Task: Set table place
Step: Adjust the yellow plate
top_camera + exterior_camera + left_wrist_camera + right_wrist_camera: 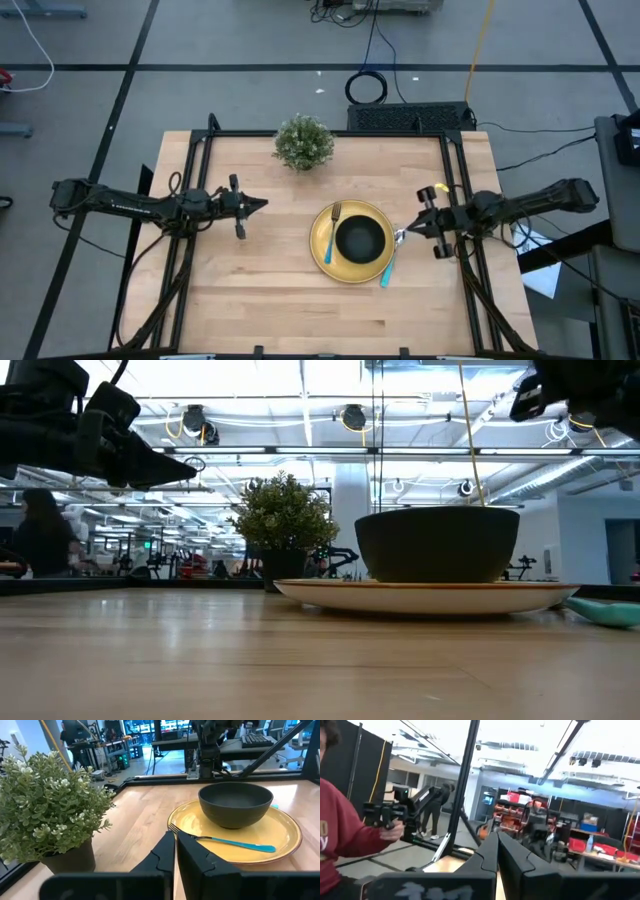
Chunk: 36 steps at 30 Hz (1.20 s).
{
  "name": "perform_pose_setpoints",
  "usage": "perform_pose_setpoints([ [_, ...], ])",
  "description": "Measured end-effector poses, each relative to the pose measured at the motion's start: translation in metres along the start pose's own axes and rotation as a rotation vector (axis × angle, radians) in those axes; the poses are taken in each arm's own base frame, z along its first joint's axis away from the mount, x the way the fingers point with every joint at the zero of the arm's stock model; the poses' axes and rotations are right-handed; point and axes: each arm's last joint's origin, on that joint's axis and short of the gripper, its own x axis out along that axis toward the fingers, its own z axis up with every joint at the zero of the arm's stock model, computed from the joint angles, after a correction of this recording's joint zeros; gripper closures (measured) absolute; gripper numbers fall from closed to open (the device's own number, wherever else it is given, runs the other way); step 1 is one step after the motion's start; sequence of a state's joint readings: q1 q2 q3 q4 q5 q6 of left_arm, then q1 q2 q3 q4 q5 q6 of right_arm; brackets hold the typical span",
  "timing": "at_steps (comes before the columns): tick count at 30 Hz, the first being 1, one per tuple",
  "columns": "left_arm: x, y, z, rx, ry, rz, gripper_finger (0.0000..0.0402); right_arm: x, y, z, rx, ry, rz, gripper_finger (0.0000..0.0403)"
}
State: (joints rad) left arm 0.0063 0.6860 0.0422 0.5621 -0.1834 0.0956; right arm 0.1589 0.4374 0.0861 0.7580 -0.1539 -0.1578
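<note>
The yellow plate (352, 242) lies on the light-wood table (250, 290), right of centre. The black bowl (360, 239) stands upright on the plate. The fork (331, 232) lies on the plate's left part, tines toward the far edge. The spoon (391, 260) rests at the plate's right rim, its light-blue handle on the table. My left gripper (264, 204) is shut and empty, above the table left of the plate. My right gripper (404, 231) is shut and empty, above the spoon's bowl end. In the left wrist view the fork (227, 841) lies in front of the bowl (235, 802).
A small bushy potted plant (303, 141) stands near the table's far edge, left of the plate; it also shows in the left wrist view (47, 815). A person in a red sleeve (340, 850) holds a device beyond the table. Bare wood lies to the left and near side.
</note>
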Motion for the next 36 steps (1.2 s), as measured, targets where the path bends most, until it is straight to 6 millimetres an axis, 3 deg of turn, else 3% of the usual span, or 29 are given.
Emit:
perform_pose_setpoints([
  [9, 0.000, 0.000, -0.002, -0.001, 0.019, -0.002, 0.0378, 0.001, -0.010, 0.042, 0.035, 0.238, -0.079, 0.0403],
  [27, 0.000, 0.000, -0.002, -0.026, 0.021, -0.001, 0.0378, -0.004, -0.013, 0.062, 0.027, 0.286, -0.084, 0.0403],
  [32, 0.000, 0.000, -0.002, -0.036, 0.021, -0.001, 0.0378, -0.012, -0.017, 0.097, 0.028, 0.232, -0.093, 0.0403],
  [36, 0.000, 0.000, -0.002, -0.043, 0.021, -0.001, 0.0378, -0.021, -0.020, 0.119, 0.044, 0.293, -0.124, 0.0403],
])
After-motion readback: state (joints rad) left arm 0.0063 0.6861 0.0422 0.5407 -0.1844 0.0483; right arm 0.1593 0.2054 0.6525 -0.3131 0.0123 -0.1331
